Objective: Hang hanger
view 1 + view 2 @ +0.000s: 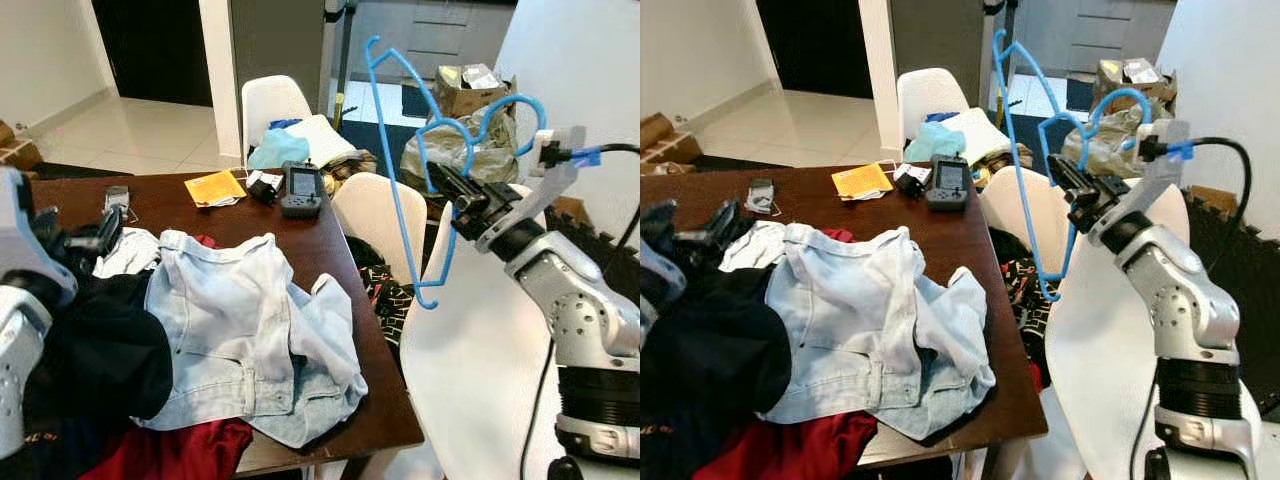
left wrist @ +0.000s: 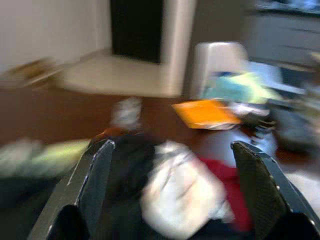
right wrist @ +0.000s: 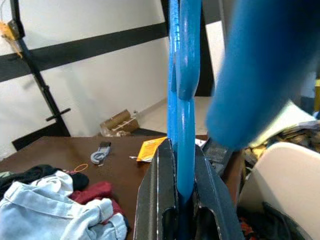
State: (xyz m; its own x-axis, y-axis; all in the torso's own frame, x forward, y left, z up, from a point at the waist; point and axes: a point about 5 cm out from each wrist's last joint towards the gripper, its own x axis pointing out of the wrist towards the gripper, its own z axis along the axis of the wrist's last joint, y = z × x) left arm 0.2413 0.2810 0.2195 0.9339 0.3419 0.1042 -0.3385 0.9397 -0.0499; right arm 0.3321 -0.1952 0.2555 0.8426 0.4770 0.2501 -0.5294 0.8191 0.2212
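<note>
Nearest you, the pale denim garment point(image 1: 245, 330) lies heaped with dark clothes on the worktop point(image 1: 330, 250). Your left pincer point(image 2: 172, 195) hovers over that pile, its 2 fingers spread and holding nothing. To the right, beyond the worktop's edge, your right pincer point(image 1: 450, 190) is pinching the blue hanger point(image 1: 400, 190), lifted clear above the white chair point(image 1: 385, 225). The hook point(image 1: 510, 115) curls up near the wrist. No rail is in sight, so find one before you travel. Keep the pinch firm, swing the long frame wide of the chair backs, and present the hook from above.
</note>
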